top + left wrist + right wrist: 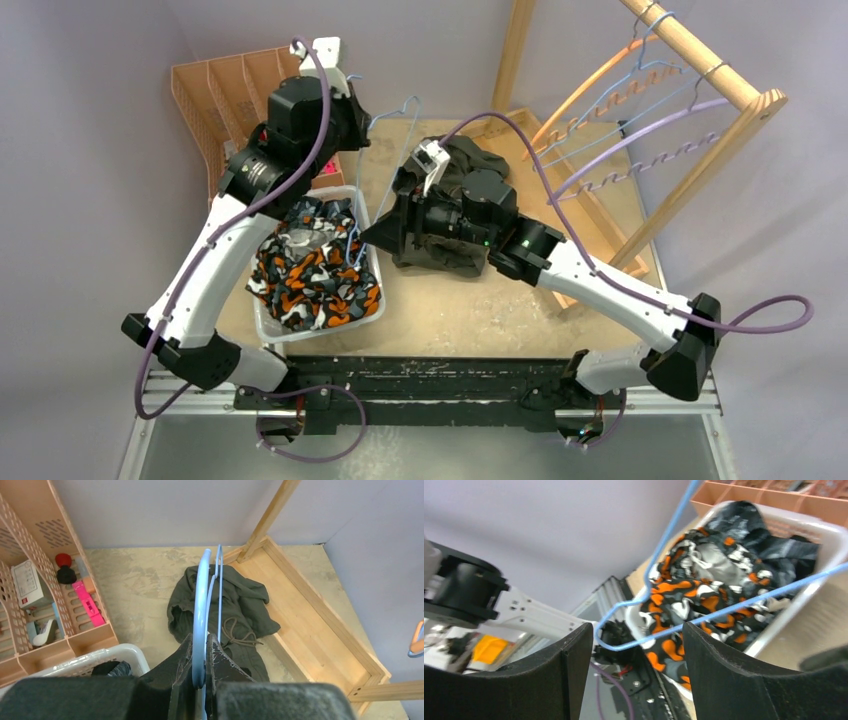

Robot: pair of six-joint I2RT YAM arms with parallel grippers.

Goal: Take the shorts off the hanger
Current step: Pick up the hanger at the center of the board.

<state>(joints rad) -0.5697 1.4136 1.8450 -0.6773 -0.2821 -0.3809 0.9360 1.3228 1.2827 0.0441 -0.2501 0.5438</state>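
My left gripper (204,642) is shut on a light blue hanger (201,595), which I see edge-on, standing up from the jaws. The hanger (404,101) carries no fabric. Olive green shorts (227,605) with a drawstring lie crumpled on the table beyond it, partly under my right arm (470,205). My right gripper (638,630) is open beside the bin, with the hanger's thin blue wire (724,607) crossing in front of its fingers, untouched. Orange-black-white camouflage shorts (684,595) fill the white bin (372,262), with a dark grey camouflage pair (774,535) behind them.
A tan slotted organizer (215,90) with small items stands at the back left. A wooden rack (690,60) with several empty hangers rises at the right, its base frame (310,610) lying along the table right of the olive shorts.
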